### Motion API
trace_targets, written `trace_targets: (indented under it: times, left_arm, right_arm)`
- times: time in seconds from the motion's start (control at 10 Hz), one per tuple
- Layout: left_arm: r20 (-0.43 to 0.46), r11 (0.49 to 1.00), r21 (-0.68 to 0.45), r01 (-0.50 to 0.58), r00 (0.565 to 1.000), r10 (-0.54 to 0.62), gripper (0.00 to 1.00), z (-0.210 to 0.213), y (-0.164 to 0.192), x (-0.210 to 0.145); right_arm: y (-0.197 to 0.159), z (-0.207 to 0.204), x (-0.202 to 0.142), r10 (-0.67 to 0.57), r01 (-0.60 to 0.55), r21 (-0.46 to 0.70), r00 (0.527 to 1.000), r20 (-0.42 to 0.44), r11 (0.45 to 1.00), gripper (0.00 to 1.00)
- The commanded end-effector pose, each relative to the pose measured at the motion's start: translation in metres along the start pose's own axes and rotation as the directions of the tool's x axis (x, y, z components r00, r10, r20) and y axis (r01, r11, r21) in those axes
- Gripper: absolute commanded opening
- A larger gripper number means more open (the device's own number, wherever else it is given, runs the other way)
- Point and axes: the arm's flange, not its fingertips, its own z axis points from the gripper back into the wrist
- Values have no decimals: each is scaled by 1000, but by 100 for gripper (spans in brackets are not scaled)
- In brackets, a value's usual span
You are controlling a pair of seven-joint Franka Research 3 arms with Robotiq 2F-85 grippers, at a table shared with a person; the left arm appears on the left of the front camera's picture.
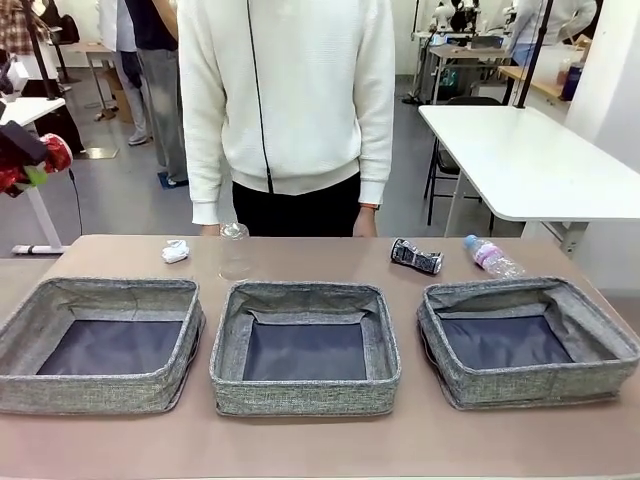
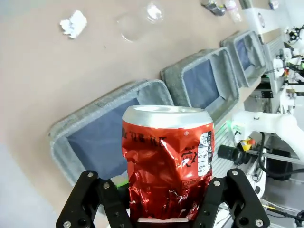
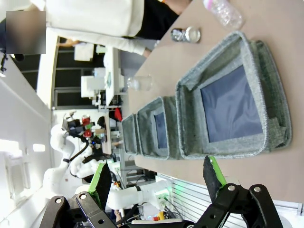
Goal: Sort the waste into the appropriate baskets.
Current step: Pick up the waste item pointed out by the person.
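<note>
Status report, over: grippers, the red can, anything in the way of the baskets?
Left gripper shut on crushed red can, held up at the left. Right gripper open, empty. Three baskets unobstructed; person at far edge.

I read the crushed red can (image 2: pixel 166 166) as thin glossy metal, foil-like where it creases, with a duller silver top. The 3 baskets (image 1: pixel 305 395) are coarse grey woven cloth with smoother dark bottoms. The table (image 1: pixel 320 445) looks matt and smooth. The paper wad (image 1: pixel 176 251) is crumpled white paper, and the cup (image 1: pixel 236 255) and bottle (image 1: pixel 490 257) are clear plastic.
</note>
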Motion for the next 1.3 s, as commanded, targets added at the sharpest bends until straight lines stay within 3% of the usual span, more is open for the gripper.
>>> trace_targets:
  times: [0.0,0.1,0.2,0.3,0.4,0.5,0.6,0.7,0.8,0.9,1.0,1.2]
  left_arm:
    - [-9,1000,13,-13,1000,13,0,6,-1,3]
    - [0,1000,0,0,1000,0,0,0,0,0]
    - [-49,980,183,-76,995,87,0,-13,-43,19]
    - [-31,978,207,-14,999,21,0,-21,-105,34]
    - [-87,967,224,118,991,-101,0,-36,-176,42]
    - [-229,961,234,145,969,-90,0,-54,-229,44]
    - [-213,935,307,175,971,-112,0,-73,-276,45]
    - [-152,939,315,139,984,-95,0,-94,-321,40]
    - [22,935,353,41,998,-52,0,-118,-362,37]
    - [67,939,343,16,997,-41,0,-138,-398,33]
    - [188,912,409,-41,981,-40,0,-150,-419,32]
    - [179,889,457,-31,982,-58,0,-160,-451,34]
  right_arm:
    - [1,0,2,24,-24,21,1000,7,999,100]
    - [1,0,2,24,-24,21,1000,7,999,100]
    - [1,0,2,24,-24,21,1000,7,999,100]
    - [1,0,2,24,-24,21,1000,7,999,100]
    - [1,0,2,24,-24,21,1000,7,999,100]
    - [1,0,2,24,-24,21,1000,7,999,100]
    - [1,0,2,24,-24,21,1000,7,999,100]
    - [1,0,2,24,-24,21,1000,7,999,100]
    - [1,0,2,24,-24,21,1000,7,999,100]
    - [1,0,2,24,-24,21,1000,7,999,100]
    - [1,0,2,24,-24,21,1000,7,999,100]
    - [1,0,2,24,-24,21,1000,7,999,100]
